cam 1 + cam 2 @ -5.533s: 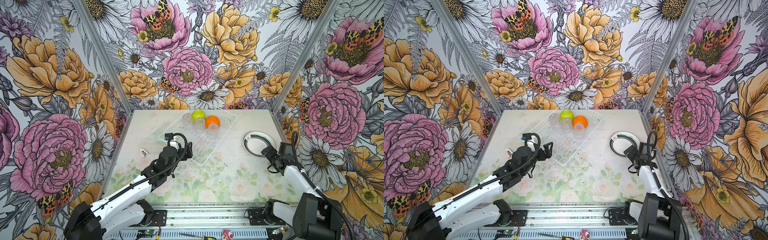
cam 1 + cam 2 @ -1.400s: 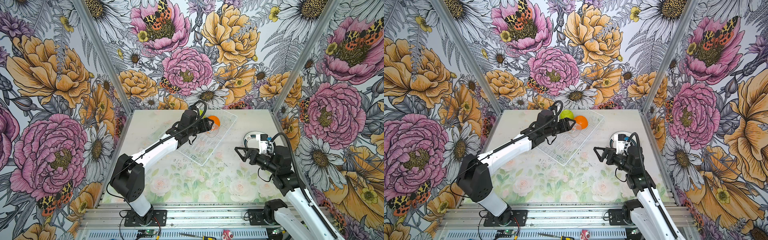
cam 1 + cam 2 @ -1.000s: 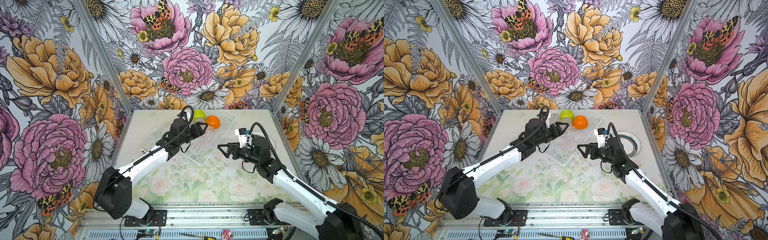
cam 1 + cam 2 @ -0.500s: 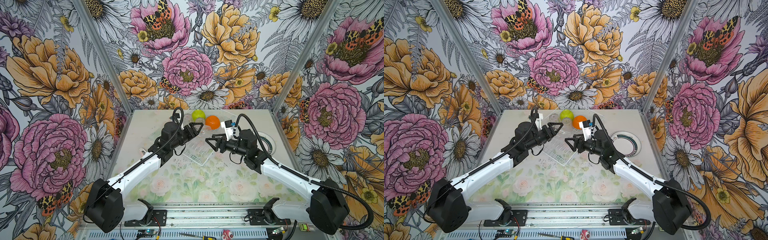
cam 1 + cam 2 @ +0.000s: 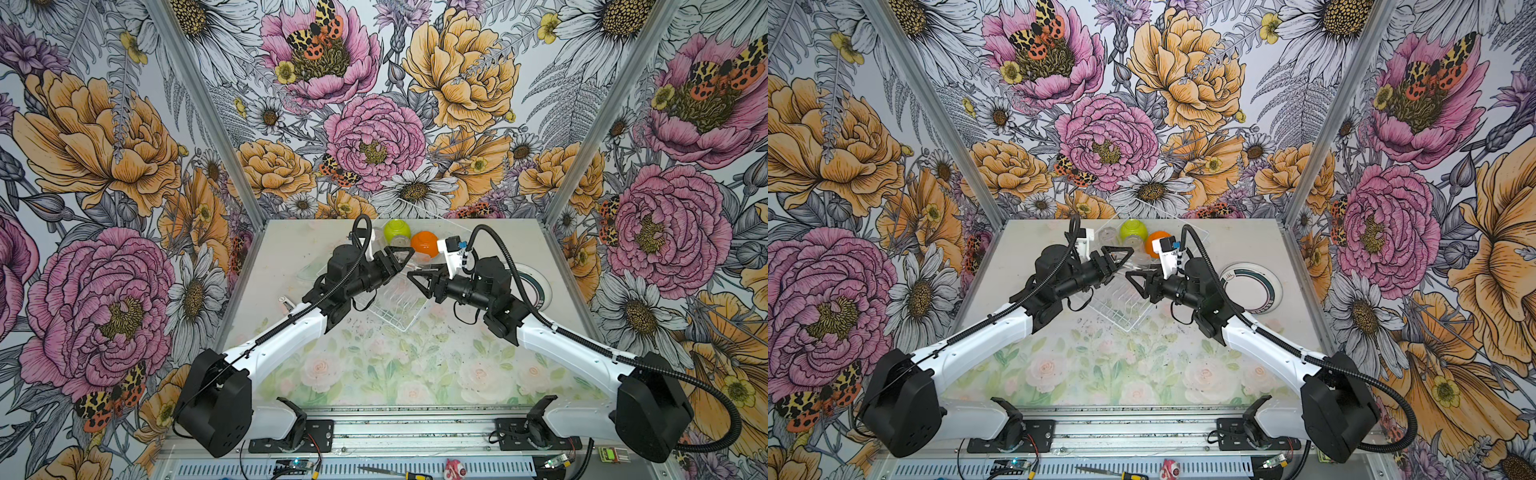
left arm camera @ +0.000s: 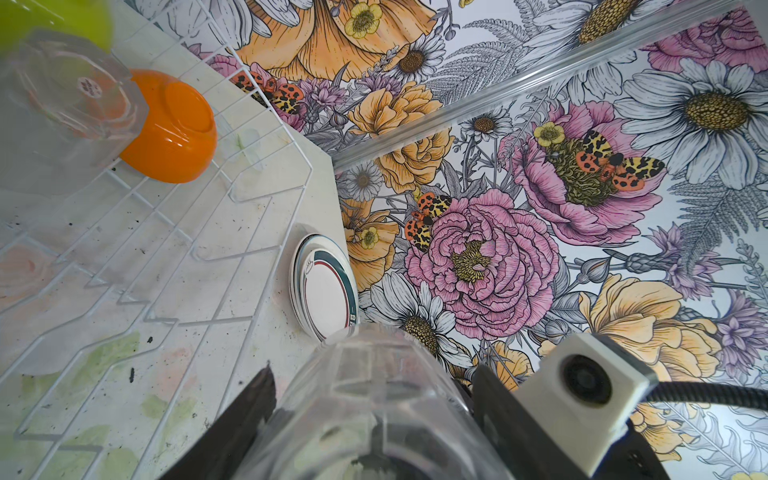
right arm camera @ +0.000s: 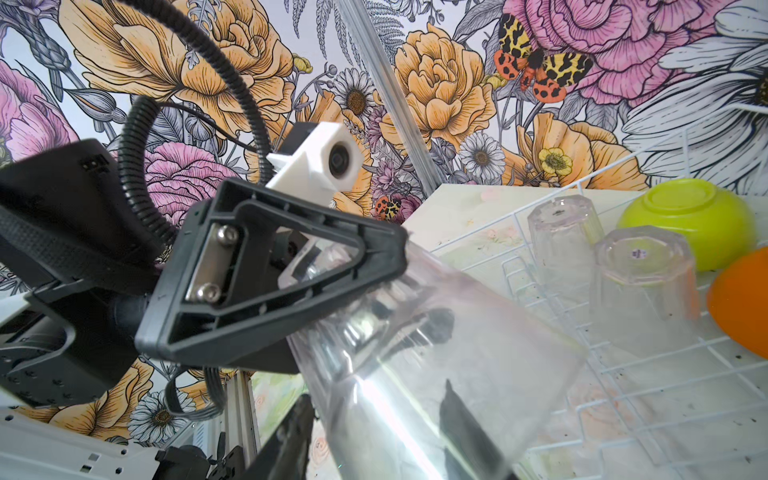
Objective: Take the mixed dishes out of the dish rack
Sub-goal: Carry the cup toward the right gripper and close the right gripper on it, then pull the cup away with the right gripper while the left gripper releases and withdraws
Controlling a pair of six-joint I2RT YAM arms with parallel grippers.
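**Both claws over the dish rack (image 5: 400, 316), seen in both top views.**
- The left claw (image 5: 402, 258) grips a clear tumbler (image 7: 436, 353) and holds it tilted in the air above the rack.
- The right claw (image 5: 417, 278) faces the left claw from the other side. Its fingers (image 7: 291, 440) stand on either side of the same tumbler. Whether they press on the wall cannot be told.

**Contents of the rack.** The rack sits askew on the table (image 5: 374, 374), and its upright plate slots (image 6: 174, 257) hold nothing.
- 2 more tumblers stand upside down at the far end, one (image 7: 561, 237) behind the other (image 7: 644, 282).
- The nearer of the 2 carries a small round sticker (image 7: 638, 253) on its base. The purple print on it is too small to read.
- A lime-green bowl (image 5: 397, 230) and an orange bowl (image 5: 424, 244) lie beside them, both upside down and just beside each other.

**Outside the rack.**
- A stack of white plates, the top one with teal and red rim bands, lies flat on the table to the right of the rack, apart from it. A small mark on the top one's rim is unreadable.
- A green tag (image 5: 607, 454) with a barcode sits on the frame by the right arm's base, and its print is illegible
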